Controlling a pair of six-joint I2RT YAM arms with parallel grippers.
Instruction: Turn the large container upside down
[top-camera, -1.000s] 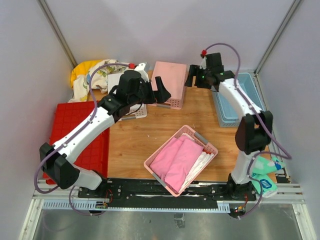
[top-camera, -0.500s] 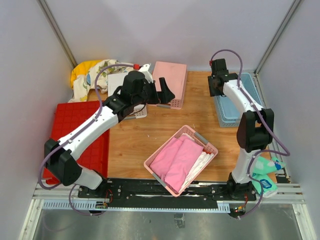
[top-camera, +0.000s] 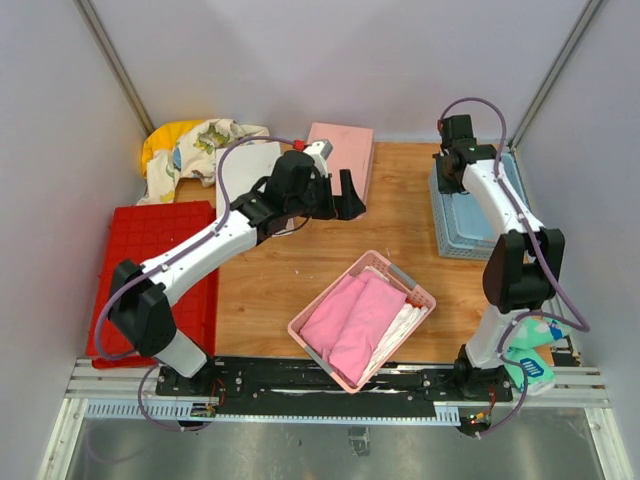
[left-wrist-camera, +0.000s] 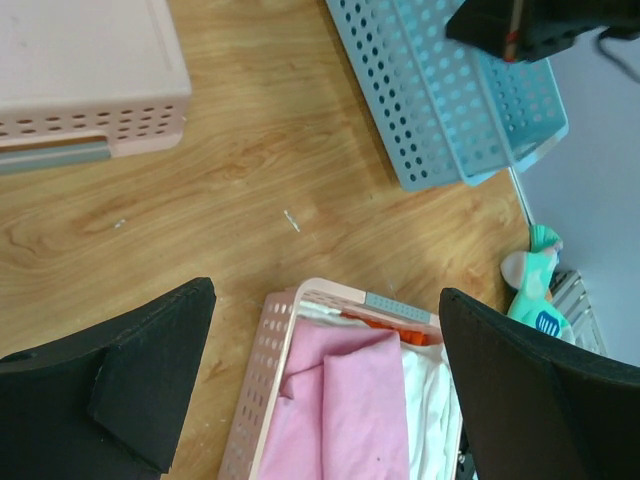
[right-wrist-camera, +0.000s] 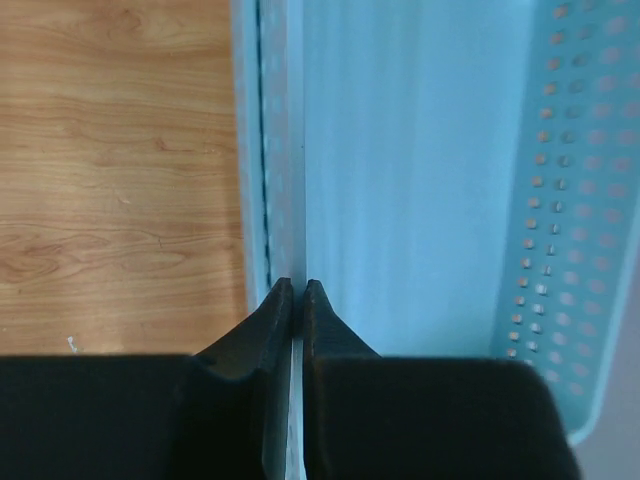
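Top view: left arm reaches from its base at the near left diagonally over the table (top-camera: 275, 275); left gripper (top-camera: 338, 197) hangs spread wide, holding nothing, just before the upturned pink box (top-camera: 340, 150); right arm stretched far out, right gripper (top-camera: 449, 180) at the left edge of the light-blue baskets (top-camera: 470, 215). Red bin (top-camera: 135, 235) lies flat at the table's left edge, gridded face up, partly under the left arm. Since a second ago: left gripper has swung rightward; right gripper has moved a little further right to the blue baskets and closed.

Left wrist: left gripper (left-wrist-camera: 325, 300) fingers far apart above the pink basket (left-wrist-camera: 270, 360) of pink cloth; pink box (left-wrist-camera: 80, 60) and blue baskets (left-wrist-camera: 430, 110) beyond.

Right wrist: right gripper (right-wrist-camera: 298, 288) tips pressed together at the blue basket's (right-wrist-camera: 420, 150) wall; a hold on it cannot be told.
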